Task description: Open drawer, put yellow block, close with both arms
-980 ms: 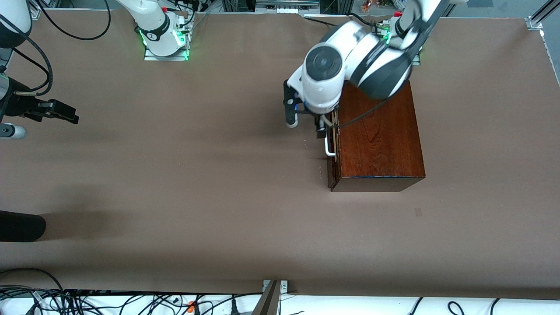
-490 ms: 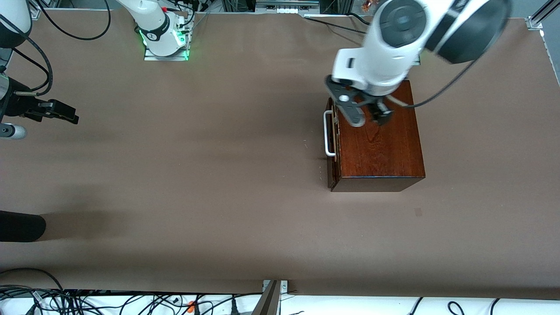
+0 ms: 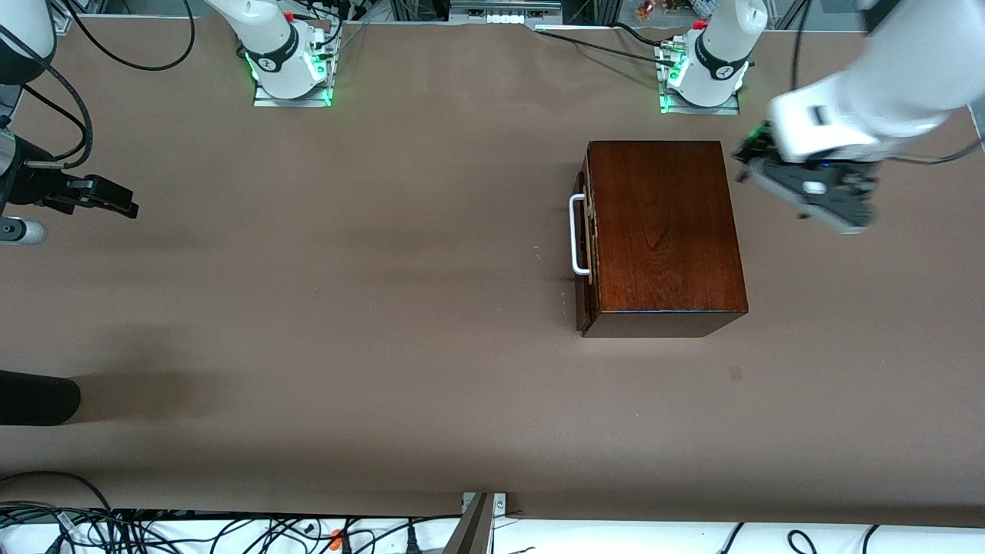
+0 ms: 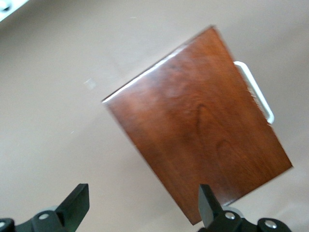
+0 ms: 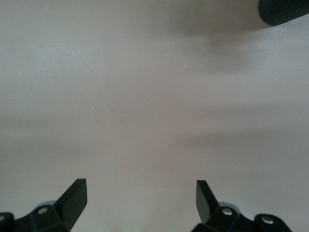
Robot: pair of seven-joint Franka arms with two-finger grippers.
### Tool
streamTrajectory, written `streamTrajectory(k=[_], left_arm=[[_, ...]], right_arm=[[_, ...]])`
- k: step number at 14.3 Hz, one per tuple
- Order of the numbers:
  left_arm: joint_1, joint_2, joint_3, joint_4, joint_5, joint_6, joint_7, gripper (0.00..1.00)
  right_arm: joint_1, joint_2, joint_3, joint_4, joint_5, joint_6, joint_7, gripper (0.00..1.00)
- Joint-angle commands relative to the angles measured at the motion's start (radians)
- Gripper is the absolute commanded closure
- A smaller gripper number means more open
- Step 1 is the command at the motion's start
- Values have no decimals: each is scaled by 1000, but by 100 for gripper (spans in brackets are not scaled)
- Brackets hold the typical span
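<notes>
The dark reddish-brown wooden box (image 3: 666,231) stands toward the left arm's end of the table. Its drawer (image 3: 586,254) is pushed in, and the white handle (image 3: 576,235) faces the right arm's end. In the left wrist view the box (image 4: 203,125) and handle (image 4: 256,92) show from above. My left gripper (image 3: 819,192) hangs open and empty over bare table beside the box, on the side away from the handle; its own view shows the gripper (image 4: 142,205) holding nothing. My right gripper (image 3: 115,201) waits open at the right arm's end, and in its own view the gripper (image 5: 140,200) is over bare table. The yellow block is out of view.
A black rounded object (image 3: 35,398) lies at the table's edge toward the right arm's end, also showing as a black object (image 5: 282,12) in the right wrist view. Cables (image 3: 154,531) lie past the near edge. The two green-lit bases (image 3: 292,73) stand along the back.
My left arm has swung from the drawer handle, over the top of the box, out to the left arm's end of the table. The drawer stays pushed in. The right arm has not moved.
</notes>
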Motion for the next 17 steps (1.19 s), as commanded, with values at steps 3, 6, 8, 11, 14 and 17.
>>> streamTrajectory(k=[3, 6, 8, 11, 14, 17], left_arm=[[20, -158, 97, -243, -23, 206, -294, 0], [34, -170, 100, -252, -21, 198, -292, 0], [34, -176, 100, -245, -23, 169, -290, 0], [32, -172, 100, -229, -9, 131, -290, 0], [31, -147, 100, -182, -6, 80, -292, 0], [17, -123, 97, -149, 35, 68, -290, 0]], right_arm=[[-9, -7, 5, 0, -11, 1, -15, 0], [-9, -7, 5, 0, -11, 2, -15, 0], [-7, -7, 5, 0, -9, 1, -15, 0], [-9, -7, 5, 0, -9, 1, -15, 0], [-9, -7, 5, 0, -9, 1, -15, 0], [-9, -7, 5, 0, -9, 1, -15, 0]])
